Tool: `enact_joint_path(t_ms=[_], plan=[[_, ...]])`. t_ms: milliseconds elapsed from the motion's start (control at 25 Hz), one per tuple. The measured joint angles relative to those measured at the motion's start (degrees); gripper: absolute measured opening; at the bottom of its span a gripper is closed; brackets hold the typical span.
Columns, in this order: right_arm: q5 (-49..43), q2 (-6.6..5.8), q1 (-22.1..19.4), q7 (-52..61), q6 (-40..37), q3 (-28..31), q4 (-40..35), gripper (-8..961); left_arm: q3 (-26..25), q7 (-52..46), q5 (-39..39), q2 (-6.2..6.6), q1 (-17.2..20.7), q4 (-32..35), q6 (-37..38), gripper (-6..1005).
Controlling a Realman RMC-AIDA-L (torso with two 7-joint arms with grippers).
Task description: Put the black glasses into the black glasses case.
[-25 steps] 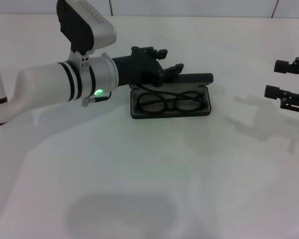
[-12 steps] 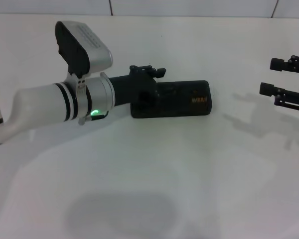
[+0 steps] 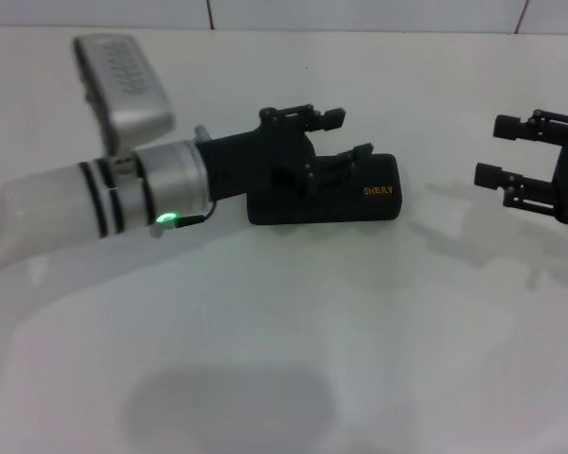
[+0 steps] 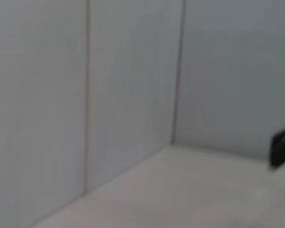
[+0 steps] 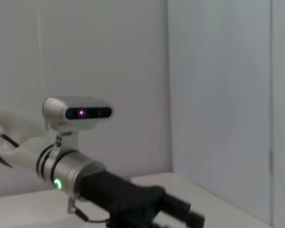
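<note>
Head view: black glasses case (image 3: 360, 199) lies shut on the white table (image 3: 284, 359), orange lettering on the lid facing up; glasses not visible. Left gripper (image 3: 346, 135) sits over the case's left half, fingers spread apart, holding nothing. Right gripper (image 3: 488, 151) hangs well off to the right, fingers parted, empty. Left wrist view: only wall panels and table surface. Right wrist view: left arm (image 5: 71, 166) and its wrist camera against the wall; case not shown.

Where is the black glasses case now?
In the head view, the black glasses case lies shut on the table's middle, partly under the left gripper.
</note>
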Motion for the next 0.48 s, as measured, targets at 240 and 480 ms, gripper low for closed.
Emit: enact_joint_path(t_ms=[240,480], plan=[[0.6,0.37,1.9,-4.1,-2.5,-3.6,3.9,704,0.4,-0.9,-0.3,1.61,2.2,-5.5,18.8,619],[1.2,0.61,4.1,-12.1,-5.4,-6.0,7.9,771,0.7,-0.4,0.6,1.95,3.7,-10.8,29.7,865]])
